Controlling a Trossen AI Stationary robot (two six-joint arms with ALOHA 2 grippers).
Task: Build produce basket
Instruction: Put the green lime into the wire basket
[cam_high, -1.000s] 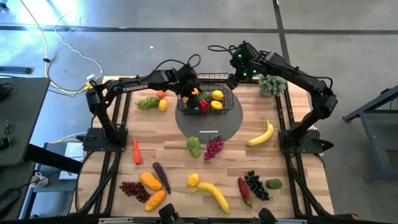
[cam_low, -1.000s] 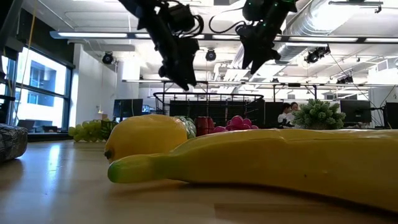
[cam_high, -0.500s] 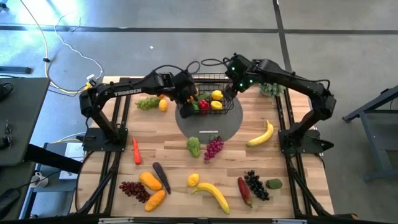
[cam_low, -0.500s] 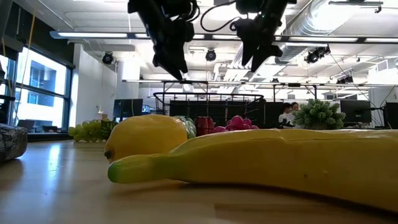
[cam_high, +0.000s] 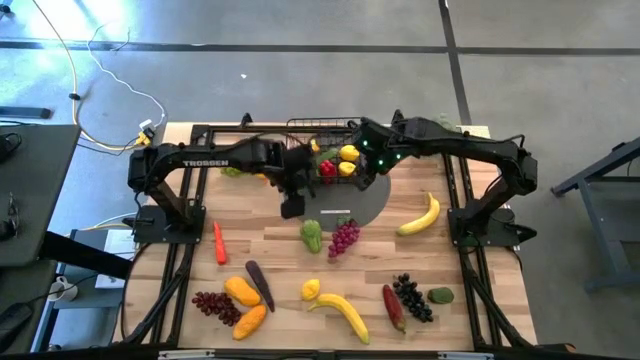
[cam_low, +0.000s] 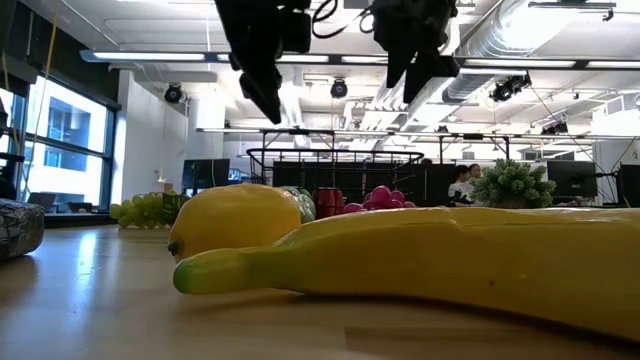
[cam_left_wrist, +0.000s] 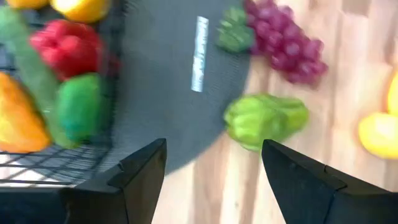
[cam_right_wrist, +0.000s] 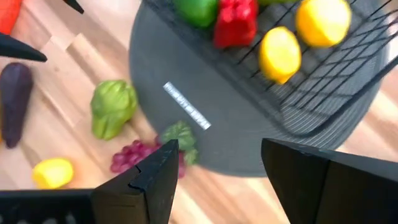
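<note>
We hold both arms over the far middle of the table, above the black wire basket (cam_high: 335, 150), which sits on the far part of a flat grey round disc (cam_high: 362, 203). Inside the basket we see two lemons (cam_right_wrist: 280, 54), a red pepper (cam_right_wrist: 234, 22), a green fruit (cam_left_wrist: 79, 104) and an orange one (cam_left_wrist: 18, 121).

Our left gripper (cam_high: 292, 203) hangs with its fingers (cam_left_wrist: 138, 174) spread wide and nothing between them. Between its jaws lies the near rim of the grey disc and bare wood; the basket's mesh wall sits just off one finger, and a green pepper (cam_left_wrist: 266, 119) lies just beyond the jaws, near the other finger. A purple grape bunch (cam_left_wrist: 287, 40) with a green leaf top lies farther out, at the disc's edge.

Our right gripper (cam_high: 361, 172) is also parted and empty, its fingers (cam_right_wrist: 149, 177) apart over the grey disc. Ahead of its jaws is the basket's near corner with the lemons; the grape bunch lies right beside one finger, touching the disc's rim, and the green pepper is a little farther off on the wood. A dark eggplant (cam_right_wrist: 15, 99) and a small yellow fruit (cam_right_wrist: 53, 172) lie well off to that same side.

In the low view, both grippers hang high above the table, clear of the basket. Closest to that camera lie a lemon (cam_low: 235, 218) and a banana (cam_low: 430, 255).
</note>
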